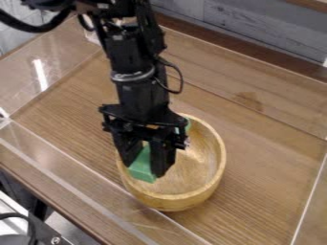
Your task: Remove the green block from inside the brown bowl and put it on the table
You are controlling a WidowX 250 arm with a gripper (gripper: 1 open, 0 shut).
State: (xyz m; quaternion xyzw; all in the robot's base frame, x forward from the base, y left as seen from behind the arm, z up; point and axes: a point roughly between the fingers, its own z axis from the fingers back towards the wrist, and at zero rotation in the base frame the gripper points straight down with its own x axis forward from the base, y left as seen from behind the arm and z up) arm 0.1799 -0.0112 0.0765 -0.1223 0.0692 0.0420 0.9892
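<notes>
One green block (143, 166), one brown bowl (192, 182)

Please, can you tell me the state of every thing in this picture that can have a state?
Black robot gripper: pointing steeply down inside the bowl, fingers either side of the green block; grip not clear.
Flat bright green rectangular block: tilted on end inside the bowl, not yet on the table.
Round light-brown wooden bowl: upright on the table.
Brown wood-grain table: bears the bowl.
</notes>
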